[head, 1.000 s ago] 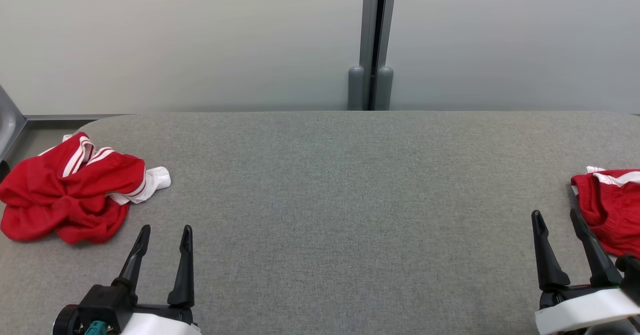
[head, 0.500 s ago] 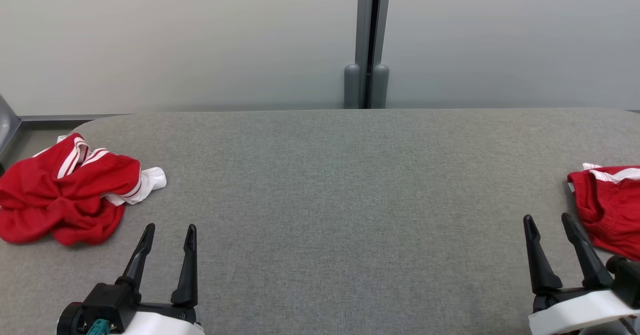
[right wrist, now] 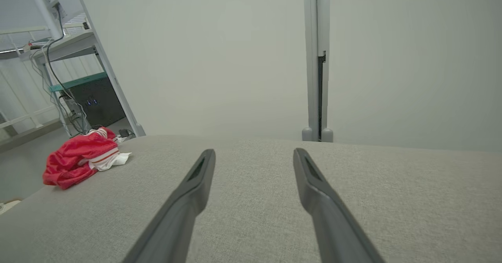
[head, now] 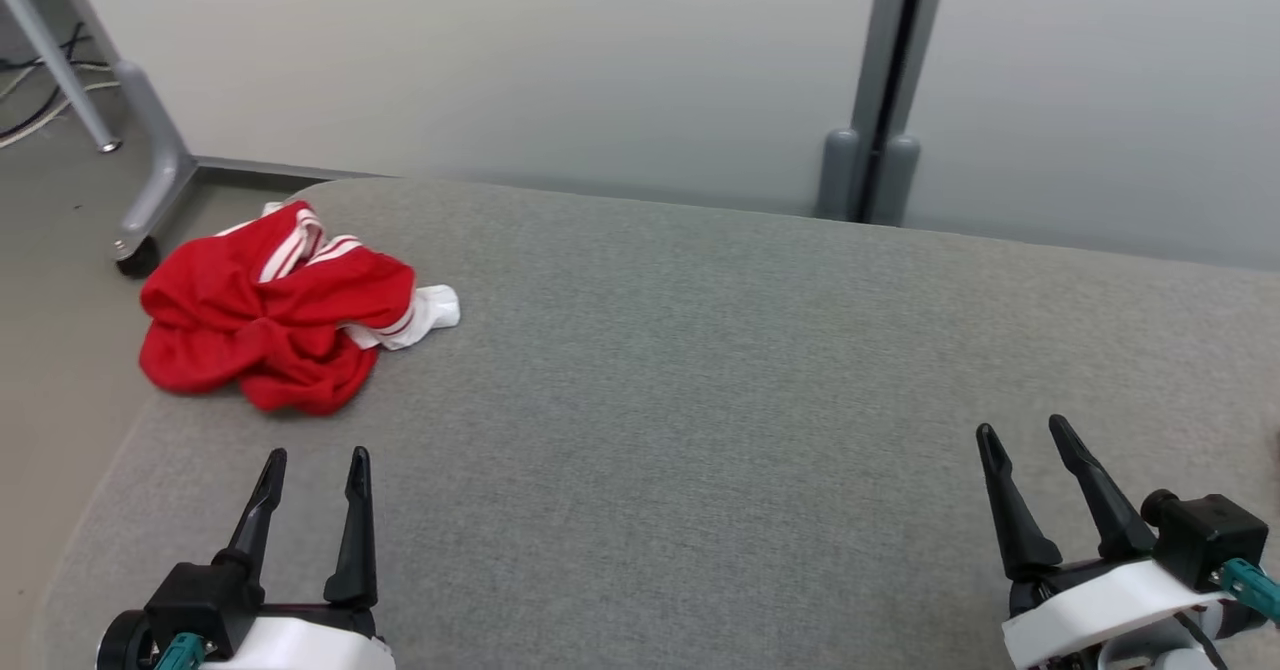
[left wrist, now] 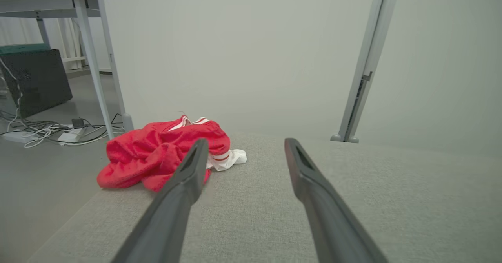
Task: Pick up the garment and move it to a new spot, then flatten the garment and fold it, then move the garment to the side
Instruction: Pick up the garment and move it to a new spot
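Note:
A crumpled red garment (head: 270, 320) with white stripes and a white patch lies bunched at the far left corner of the grey padded table (head: 700, 370). The left wrist view has the garment (left wrist: 157, 157) ahead and left of the fingers; the right wrist view has the garment (right wrist: 78, 157) far off to the left. My left gripper (head: 312, 462) hovers open over the table's near left, short of the garment, nothing between its fingers. Over the near right my right gripper (head: 1025, 434) also stands open and empty.
A pale partition wall with a grey post (head: 880, 90) runs behind the table. A desk leg on a castor (head: 135, 250) stands on the floor by the table's far left corner, with cables (left wrist: 51, 131) and a dark box (left wrist: 35, 80) beyond.
The head camera has swung left, so the whole scene has slid right and the red cloth at the right edge has left the picture. Both grippers stay open and empty.

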Motion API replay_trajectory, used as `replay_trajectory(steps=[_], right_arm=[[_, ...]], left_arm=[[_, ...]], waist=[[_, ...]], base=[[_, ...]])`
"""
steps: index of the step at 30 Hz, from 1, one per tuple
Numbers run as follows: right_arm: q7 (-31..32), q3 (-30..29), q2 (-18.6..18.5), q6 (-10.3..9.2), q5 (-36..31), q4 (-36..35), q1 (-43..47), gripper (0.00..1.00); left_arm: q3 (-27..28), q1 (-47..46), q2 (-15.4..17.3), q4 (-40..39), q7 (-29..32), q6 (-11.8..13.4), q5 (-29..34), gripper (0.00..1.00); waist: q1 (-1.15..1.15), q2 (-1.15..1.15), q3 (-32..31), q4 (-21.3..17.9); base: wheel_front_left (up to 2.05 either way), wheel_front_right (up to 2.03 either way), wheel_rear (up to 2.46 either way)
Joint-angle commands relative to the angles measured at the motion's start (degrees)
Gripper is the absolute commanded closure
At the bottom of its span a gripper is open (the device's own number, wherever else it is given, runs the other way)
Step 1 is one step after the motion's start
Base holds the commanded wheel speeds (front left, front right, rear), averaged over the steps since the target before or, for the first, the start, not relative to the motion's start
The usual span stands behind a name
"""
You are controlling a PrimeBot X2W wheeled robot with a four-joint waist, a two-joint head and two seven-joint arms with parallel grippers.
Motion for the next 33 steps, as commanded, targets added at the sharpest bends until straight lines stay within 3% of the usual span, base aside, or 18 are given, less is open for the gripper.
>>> replay_trajectory(steps=[1, 9, 21, 28, 33], right_arm=[[-0.26, 0.47, -0.36, 0.02, 0.46, 0.34, -0.57, 0.0], [-0.27, 2.63, -0.52, 0.02, 1.27, 1.12, -1.41, 0.0], [-0.27, 3.71, -0.25, 0.02, 1.51, 1.11, -1.97, 0.0], [-0.26, 3.24, -1.4, 0.02, 0.12, -1.27, -3.4, 0.0], [-0.27, 3.09, -2.47, 0.02, -0.57, -2.3, -5.5, 0.0]], left_arm=[[0.39, -0.68, 0.08, -0.13, -0.09, 0.25, 0.29, 0.0], [1.1, 0.85, 0.2, -0.67, -0.09, 0.72, 0.32, 0.0], [0.5, -0.69, 0.95, -0.59, 1.4, 0.06, -0.6, 0.0], [1.68, -9.71, 4.77, -1.89, 12.2, -1.38, -4.18, 0.0], [2.26, -20.13, 9.1, 1.5, 23.78, -2.66, -9.74, 0.0]], waist=[[0.0, 0.0, 0.19, 3.57], [0.0, 0.0, 0.17, 11.04], [0.0, 0.0, 0.75, 11.88], [0.0, 0.0, 4.64, 9.42], [0.0, 0.0, 9.17, 6.77]], base=[[0.0, 0.0, 0.0], [0.0, 0.0, 0.0], [0.0, 0.0, 0.0], [0.0, 0.0, 0.0], [0.0, 0.0, 0.0]])
